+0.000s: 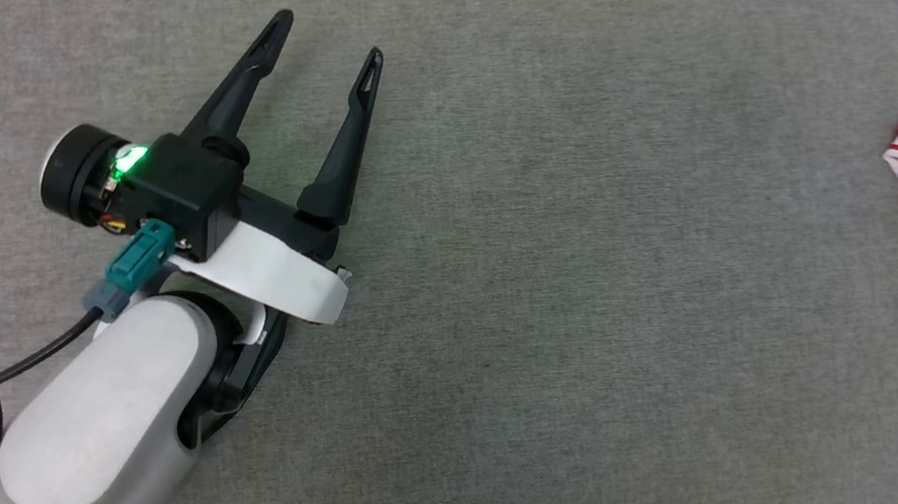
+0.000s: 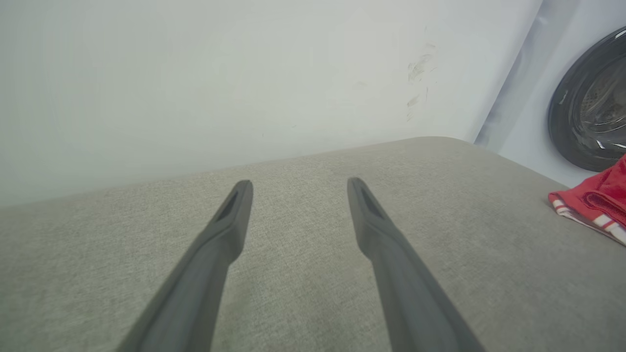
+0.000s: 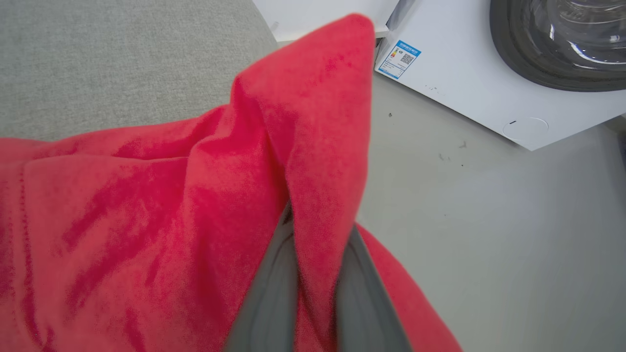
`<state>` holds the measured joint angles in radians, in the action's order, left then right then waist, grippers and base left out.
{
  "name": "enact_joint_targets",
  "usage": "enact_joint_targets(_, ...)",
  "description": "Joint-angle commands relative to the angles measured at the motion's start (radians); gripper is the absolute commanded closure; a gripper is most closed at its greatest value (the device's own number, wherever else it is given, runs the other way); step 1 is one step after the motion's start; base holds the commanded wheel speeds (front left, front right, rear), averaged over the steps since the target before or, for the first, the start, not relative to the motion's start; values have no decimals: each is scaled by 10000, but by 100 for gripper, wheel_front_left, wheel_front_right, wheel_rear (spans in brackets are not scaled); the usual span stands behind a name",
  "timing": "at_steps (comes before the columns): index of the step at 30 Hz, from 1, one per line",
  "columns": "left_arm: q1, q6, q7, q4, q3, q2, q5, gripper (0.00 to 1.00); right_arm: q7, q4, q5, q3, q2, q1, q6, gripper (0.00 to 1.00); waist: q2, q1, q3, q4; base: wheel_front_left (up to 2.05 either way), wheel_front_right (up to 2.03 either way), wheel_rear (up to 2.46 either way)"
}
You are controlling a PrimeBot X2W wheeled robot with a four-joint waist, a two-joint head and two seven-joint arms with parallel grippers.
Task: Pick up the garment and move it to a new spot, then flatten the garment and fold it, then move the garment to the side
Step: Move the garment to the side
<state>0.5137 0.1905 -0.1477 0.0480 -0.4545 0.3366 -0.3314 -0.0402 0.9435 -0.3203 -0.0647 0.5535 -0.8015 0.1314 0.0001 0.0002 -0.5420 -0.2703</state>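
Right gripper point(image 3: 318, 244) pinching garment point(image 3: 146, 220) fold, ridge running along the fingers point(image 3: 266, 293) past the tips. Washer sticker point(image 3: 398, 59) ahead: QR code, text unreadable. Left gripper point(image 1: 328, 36) spread, empty.

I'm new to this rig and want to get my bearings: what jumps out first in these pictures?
The bright red shirt grabs the eye: a fold is pinched between the fingers of the right end effector in the right wrist view, and it sits at the head view's right edge. Next comes the left end effector, open over the grey cushion. A white washer stands beyond.
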Motion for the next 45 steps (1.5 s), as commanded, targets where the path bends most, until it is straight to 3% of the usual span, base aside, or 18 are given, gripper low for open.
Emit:
enact_joint_targets(1, 125, 19, 2, 33, -1, 63, 47, 0, 269, 194, 178, -138, -50, -264, -16, 29, -1, -2, -107, 91, 0, 0, 0)
enact_joint_targets(2, 135, 24, 1, 21, -9, 67, 52, 0, 497, 422, 308, -293, -123, -309, -16, 0, -1, -2, -120, 102, 0, 0, 0)
enact_joint_targets(5, 104, 36, -37, -16, -12, 71, 23, 0, 994, 1089, 694, -606, -303, -410, -16, 0, -1, -2, -103, 148, 0, 0, 0)
enact_joint_targets(10, -273, 121, -150, -179, -43, 40, -84, 0, 1978, 1873, 1582, -1246, -42, -499, -16, 0, -1, -2, 277, 152, 0, 0, 0)
enact_joint_targets(19, -1449, 43, -692, -1157, -163, -319, -672, 0, 2910, 1651, 2688, -1833, -434, 422, -16, 0, -1, -2, 2336, 264, 0, 0, 0)
enact_joint_targets(24, -2408, 212, -876, -1530, -30, -401, -1006, 0, 3020, 719, 3120, -1894, -1143, 1560, -16, 0, -1, -2, 3601, 474, 0, 0, 0)
enact_joint_targets(31, -3639, 563, -1014, -1645, 463, -371, -1524, 0, 2984, -1253, 3475, -1587, -2731, 3619, -16, 0, -1, -2, 4846, 1013, 0, 0, 0)
enact_joint_targets(38, -4299, 776, -1111, -1642, 976, -302, -1811, 0, 2662, -3201, 3271, -914, -3901, 5149, -14, 0, -1, -2, 5383, 1662, 0, 0, 0)
enact_joint_targets(45, -4672, 649, -1147, -1593, 1397, 112, -1779, 0, 2159, -5525, 2977, -196, -4459, 6308, -14, 0, -1, -2, 5691, 2316, 0, 0, 0)
